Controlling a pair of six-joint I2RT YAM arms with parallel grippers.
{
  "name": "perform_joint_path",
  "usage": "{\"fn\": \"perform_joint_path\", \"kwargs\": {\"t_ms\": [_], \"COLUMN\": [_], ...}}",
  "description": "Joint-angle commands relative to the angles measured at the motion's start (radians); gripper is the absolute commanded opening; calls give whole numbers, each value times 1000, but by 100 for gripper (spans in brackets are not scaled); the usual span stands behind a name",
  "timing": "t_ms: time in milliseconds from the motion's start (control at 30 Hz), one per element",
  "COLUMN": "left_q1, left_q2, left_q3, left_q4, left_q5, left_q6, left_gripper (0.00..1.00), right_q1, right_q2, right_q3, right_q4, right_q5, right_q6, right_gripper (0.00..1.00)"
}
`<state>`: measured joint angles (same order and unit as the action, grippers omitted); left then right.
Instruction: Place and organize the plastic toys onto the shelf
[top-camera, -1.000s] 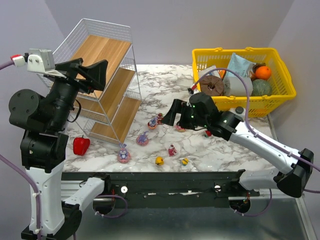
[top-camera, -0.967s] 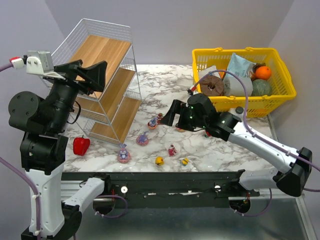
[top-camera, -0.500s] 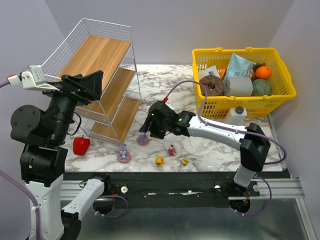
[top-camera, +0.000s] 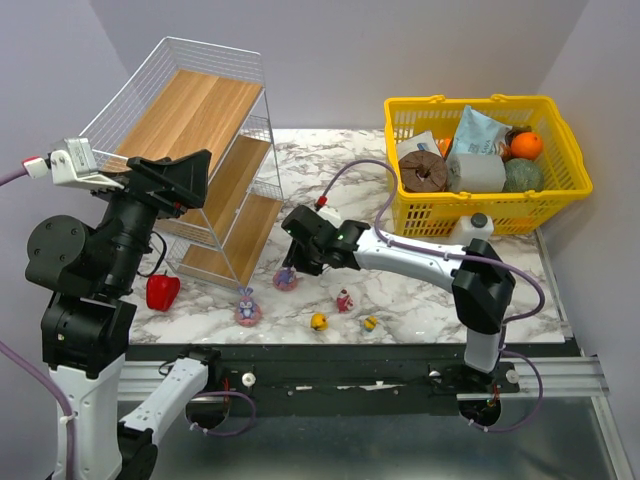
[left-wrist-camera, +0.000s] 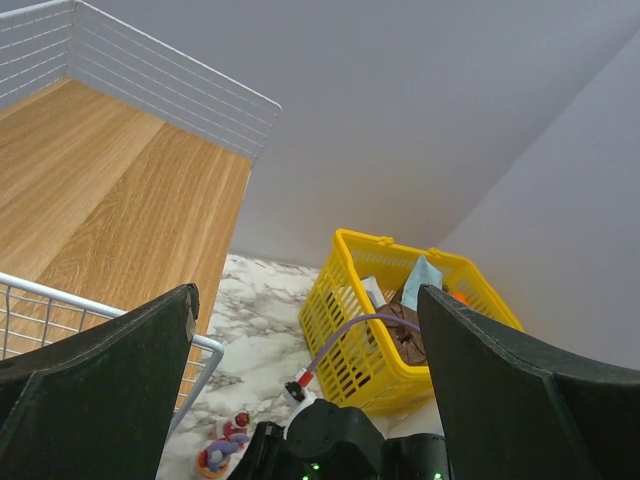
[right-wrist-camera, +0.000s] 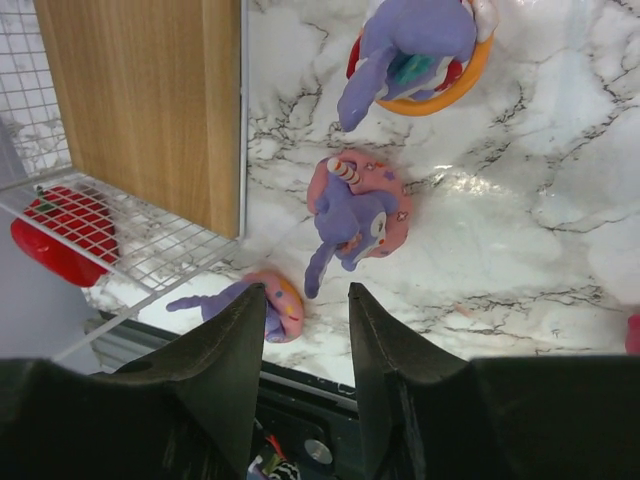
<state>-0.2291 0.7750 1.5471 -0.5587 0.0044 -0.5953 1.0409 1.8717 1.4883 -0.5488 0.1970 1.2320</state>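
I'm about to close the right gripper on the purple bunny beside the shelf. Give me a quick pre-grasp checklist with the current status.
1. Right gripper empty: ok.
2. Purple bunny between the fingers: not ok, it sits beyond the tips.
3. Neighbouring purple toy clear of the fingers: cannot tell, one finger partly hides it.
4. Left gripper open, raised by the shelf top, away from the bunny: ok.
5. Shelf top board bare: ok.
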Motion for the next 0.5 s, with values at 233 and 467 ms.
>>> {"fn": "perform_joint_path", "kwargs": {"t_ms": [233,467], "left_q1": [-27,-35], "left_q2": [-2,-2], "left_q3": [-7,-7], "left_q4": [-3,-10], "left_q5": [-46,-66], "left_q6": [25,37], "left_gripper": [99,99], "right_q1": [4,4], "right_q2": [86,90], "right_q3": [70,78], "right_q4": [-54,-42], "right_q5": [56,47], "right_q6": [-11,-16], "right_gripper": [41,22]}}
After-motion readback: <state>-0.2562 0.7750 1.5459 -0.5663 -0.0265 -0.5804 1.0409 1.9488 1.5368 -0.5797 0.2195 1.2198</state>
